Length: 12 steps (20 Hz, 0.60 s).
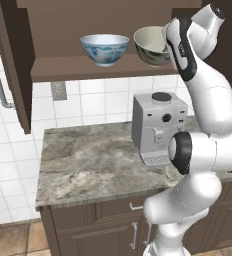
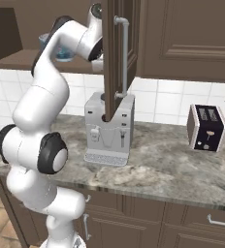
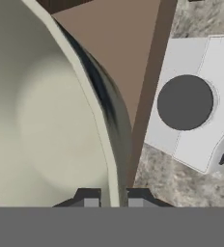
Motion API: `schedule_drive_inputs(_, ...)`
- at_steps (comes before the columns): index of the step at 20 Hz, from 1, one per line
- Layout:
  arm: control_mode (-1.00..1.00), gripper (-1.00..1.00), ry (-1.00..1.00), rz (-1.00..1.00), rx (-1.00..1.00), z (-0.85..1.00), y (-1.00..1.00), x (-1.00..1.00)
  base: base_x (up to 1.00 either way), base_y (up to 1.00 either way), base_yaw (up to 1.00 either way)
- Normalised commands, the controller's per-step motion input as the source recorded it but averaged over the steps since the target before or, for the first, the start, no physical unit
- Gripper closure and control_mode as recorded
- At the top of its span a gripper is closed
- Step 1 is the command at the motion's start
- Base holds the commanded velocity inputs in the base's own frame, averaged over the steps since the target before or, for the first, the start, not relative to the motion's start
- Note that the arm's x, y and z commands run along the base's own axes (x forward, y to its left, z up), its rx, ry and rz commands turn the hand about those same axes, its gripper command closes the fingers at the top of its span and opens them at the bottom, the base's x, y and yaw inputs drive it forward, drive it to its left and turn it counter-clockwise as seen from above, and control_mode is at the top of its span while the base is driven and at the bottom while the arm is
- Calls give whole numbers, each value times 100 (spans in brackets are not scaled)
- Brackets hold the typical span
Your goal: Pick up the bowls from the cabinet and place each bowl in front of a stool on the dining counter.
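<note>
One bowl stands on the shelf of the dark brown wall cabinet point(image 1: 78, 67). The white bowl with the blue floral pattern point(image 1: 104, 49) sits upright at the shelf's middle. To its right, the olive-grey bowl with the cream inside point(image 1: 150, 46) is held tilted at the shelf's front edge. My gripper point(image 3: 114, 198) is shut on the olive-grey bowl's right rim point(image 3: 104, 140), one finger inside the wall and one outside. In the right base view the blue-patterned bowl point(image 2: 61, 51) shows behind my arm. The dining counter and the stools are out of view.
A grey coffee machine point(image 1: 155, 127) stands on the stone-topped wall counter point(image 1: 88, 165) right under the shelf. The cabinet's open door point(image 2: 117, 53) with its silver handle hangs beside my hand. A toaster point(image 2: 206, 127) stands further right. Lower drawer cabinets run below.
</note>
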Motion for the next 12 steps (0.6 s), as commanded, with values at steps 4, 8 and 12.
schedule_drive_inputs(4,-100,100,3,-5,0,21,0,-98,0,0,0)
schedule_drive_inputs(8,-100,100,17,-2,0,33,0,-93,0,0,0)
schedule_drive_inputs(12,-100,100,27,0,4,4,0,-100,0,0,0)
